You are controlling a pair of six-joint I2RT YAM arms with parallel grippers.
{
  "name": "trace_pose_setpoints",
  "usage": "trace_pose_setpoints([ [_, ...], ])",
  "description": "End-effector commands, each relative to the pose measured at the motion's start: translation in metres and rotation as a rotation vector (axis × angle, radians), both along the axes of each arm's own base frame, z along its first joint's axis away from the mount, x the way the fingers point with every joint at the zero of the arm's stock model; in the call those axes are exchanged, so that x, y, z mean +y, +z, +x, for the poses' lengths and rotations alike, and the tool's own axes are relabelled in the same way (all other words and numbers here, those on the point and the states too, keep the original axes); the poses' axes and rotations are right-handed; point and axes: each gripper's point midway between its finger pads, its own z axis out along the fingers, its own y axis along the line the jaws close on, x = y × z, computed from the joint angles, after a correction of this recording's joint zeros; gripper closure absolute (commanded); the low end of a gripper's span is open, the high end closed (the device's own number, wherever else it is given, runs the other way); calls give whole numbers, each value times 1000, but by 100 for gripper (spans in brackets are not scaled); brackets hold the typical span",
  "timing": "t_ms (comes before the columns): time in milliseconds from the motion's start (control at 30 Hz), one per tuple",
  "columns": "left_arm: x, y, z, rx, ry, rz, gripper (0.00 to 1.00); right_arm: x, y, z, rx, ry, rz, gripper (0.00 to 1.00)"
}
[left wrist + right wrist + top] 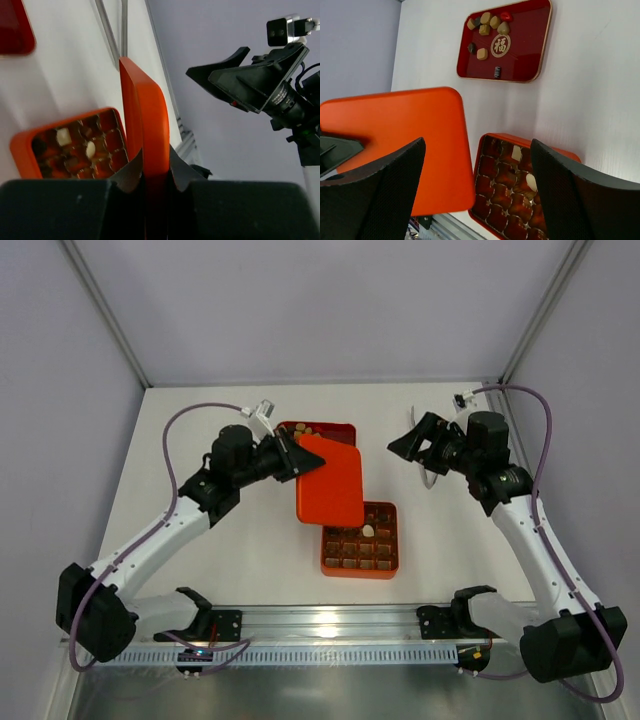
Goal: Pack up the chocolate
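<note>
Progress: a few small brown and cream chocolate pieces sit in the near orange gridded box | remaining: some on the far red tray, lid not on | left gripper pinches the flat orange lid | right gripper wide, empty

- The left arm stretches from its base at the near left corner up and inward, with its wrist turned toward the middle.
- The left gripper is clamped on the edge of the orange lid. In the left wrist view its fingers press on both faces of the lid.
- The right arm rises from the near right base and bends inward.
- The right gripper points left with its jaws spread wide, holding nothing.
</note>
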Motion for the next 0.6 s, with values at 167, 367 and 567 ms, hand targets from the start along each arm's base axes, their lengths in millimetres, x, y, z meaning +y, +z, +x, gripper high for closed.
trace_pose_setpoints([
  [167, -22, 19, -24, 99, -134, -381, 100, -9, -29, -16, -23, -11, -37, 15],
  [367, -28, -4, -27, 141, -181, -415, 100, -10, -57, -25, 6, -18, -32, 15],
  [567, -34, -29, -27, 178, -211, -417, 100, -13, -74, -31, 28, -30, -36, 15],
])
